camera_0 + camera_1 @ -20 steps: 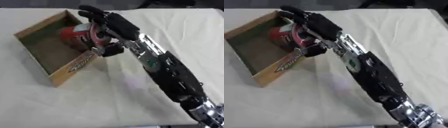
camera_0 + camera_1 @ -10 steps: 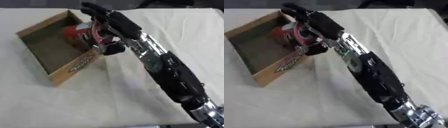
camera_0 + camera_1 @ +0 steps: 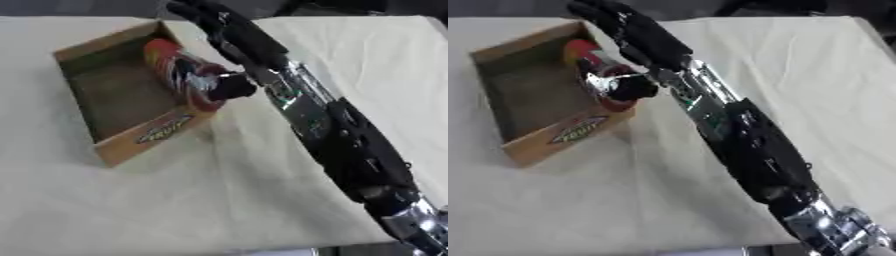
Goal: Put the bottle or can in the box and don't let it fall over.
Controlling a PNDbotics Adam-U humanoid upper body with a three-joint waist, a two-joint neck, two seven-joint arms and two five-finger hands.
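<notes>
On the left half of the cloth-covered table [image 3: 105, 210] sits an open cardboard box [image 3: 96, 100], turned askew, with a printed label on its near wall. Inside it, against the right-hand wall, is a red can [image 3: 179, 75] with white and dark markings; it leans, its lower end toward the far left and its raised end at the box's near right corner, so it does not look upright. Just to the right of the can, the right hand [image 3: 229, 35] reaches over the box's right wall from above. The black palm stands clear of the can, with cloth showing between them, and the thumb [image 3: 233, 86] curls across the can's raised end near the box rim. The fingers at the far end stretch out straight beyond the box's far wall, clear of the can. Further right, the black and silver forearm [image 3: 737, 135] slants down across the table toward the lower right corner.
</notes>
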